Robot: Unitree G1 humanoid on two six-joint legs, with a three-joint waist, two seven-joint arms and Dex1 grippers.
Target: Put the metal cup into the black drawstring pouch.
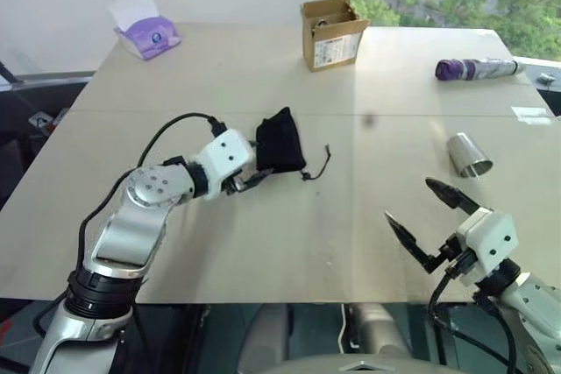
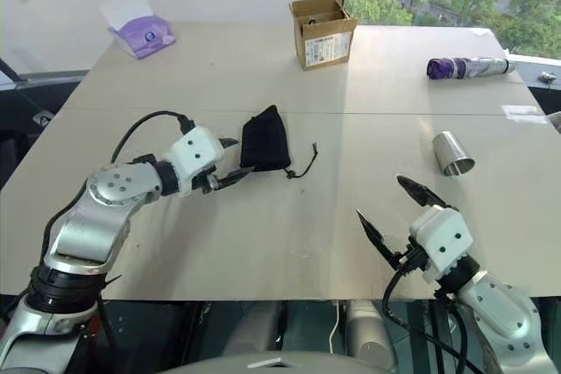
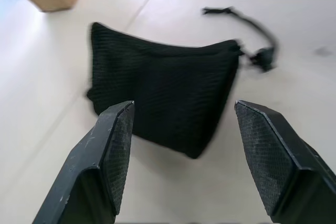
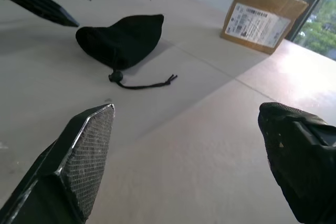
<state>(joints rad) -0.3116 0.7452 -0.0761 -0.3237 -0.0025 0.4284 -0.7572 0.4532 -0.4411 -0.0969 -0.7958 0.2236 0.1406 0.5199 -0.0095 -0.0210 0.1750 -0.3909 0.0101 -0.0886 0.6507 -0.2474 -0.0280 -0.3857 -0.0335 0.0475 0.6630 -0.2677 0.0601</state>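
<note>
The black drawstring pouch (image 1: 280, 141) lies flat near the middle of the table (image 1: 263, 243), its thin cord (image 1: 317, 166) trailing off to the right. The left gripper (image 1: 251, 174) sits just to the pouch's near-left side, its fingers spread apart with nothing between them; the left wrist view shows the gap between both pads (image 3: 118, 145) and the cloth lying just beyond them, untouched. The metal cup (image 1: 469, 155) lies on its side far to the right, well apart from the pouch, seen from the head camera. The right gripper (image 1: 425, 212) hovers near the table's near-right edge, released wide and empty, short of the cup. The right wrist view looks instead across to the pouch, the left gripper's fingertips (image 4: 50, 6) and a cardboard box (image 4: 265, 17).
</note>
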